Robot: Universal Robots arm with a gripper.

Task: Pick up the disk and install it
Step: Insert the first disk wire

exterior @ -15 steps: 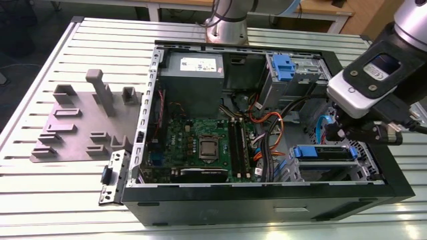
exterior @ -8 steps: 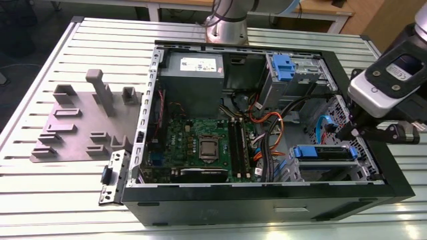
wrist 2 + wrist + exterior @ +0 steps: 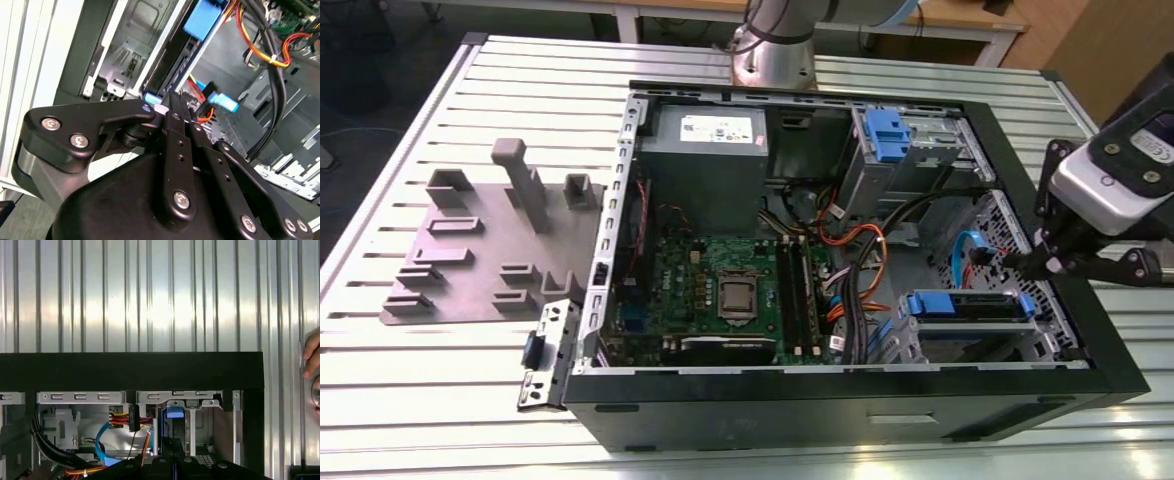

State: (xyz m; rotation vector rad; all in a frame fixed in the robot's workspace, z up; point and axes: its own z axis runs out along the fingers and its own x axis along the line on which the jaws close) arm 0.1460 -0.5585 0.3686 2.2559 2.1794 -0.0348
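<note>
The disk lies in the drive cage at the near corner of the open computer case, on the exterior view's right, with its blue carrier frame facing up. In the first wrist view the disk's blue end stands edge-on in the cage slot, straight ahead of the fingertips. My gripper reaches in over the case's side wall and hovers just above that end of the disk. Its black fingers are pressed together in both wrist views, with nothing between them.
The case sits on a slatted metal table. Inside are a motherboard, a grey power supply, a blue latch on a metal cage and loose orange, yellow and blue cables. A grey fixture plate lies beside the case. A person's hand rests on the table.
</note>
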